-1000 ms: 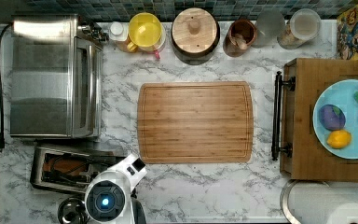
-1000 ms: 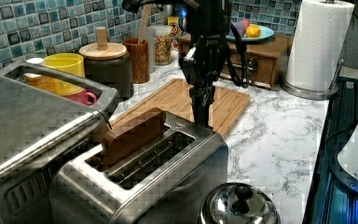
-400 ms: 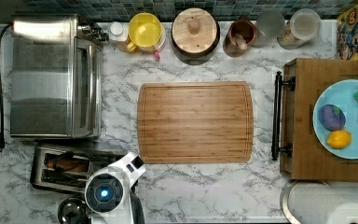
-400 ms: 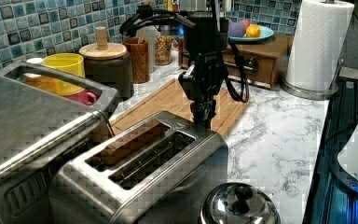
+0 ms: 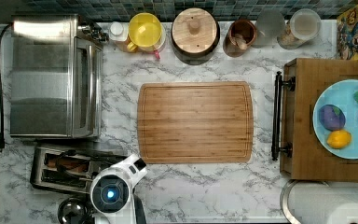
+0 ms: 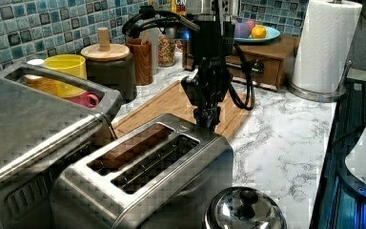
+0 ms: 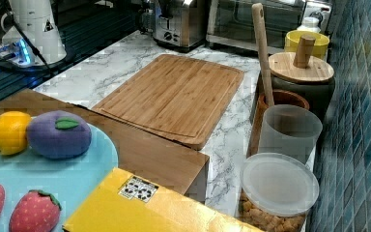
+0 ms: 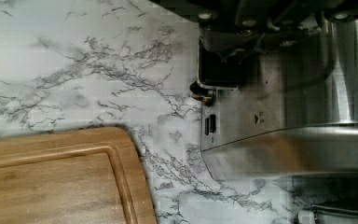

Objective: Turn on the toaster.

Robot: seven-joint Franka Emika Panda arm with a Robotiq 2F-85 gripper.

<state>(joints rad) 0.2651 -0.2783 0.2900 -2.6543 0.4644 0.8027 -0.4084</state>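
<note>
Standing at the marble counter (image 5: 205,186), I see the toaster (image 6: 147,176) in front of the bigger toaster oven (image 5: 51,77), with bread sunk low in 1 of its 2 slots. The gripper (image 6: 206,121) points straight down at the toaster's far end in the left view, just beside the wooden cutting board (image 5: 195,122). Its fingers look pressed together, though I can't tell for certain. A shiny steel lid (image 6: 245,210) sits near the toaster.

Toaster oven (image 5: 51,77) and pot lid (image 6: 245,210) flank the toaster (image 6: 147,167); its lever end faces open counter (image 5: 205,191).
</note>
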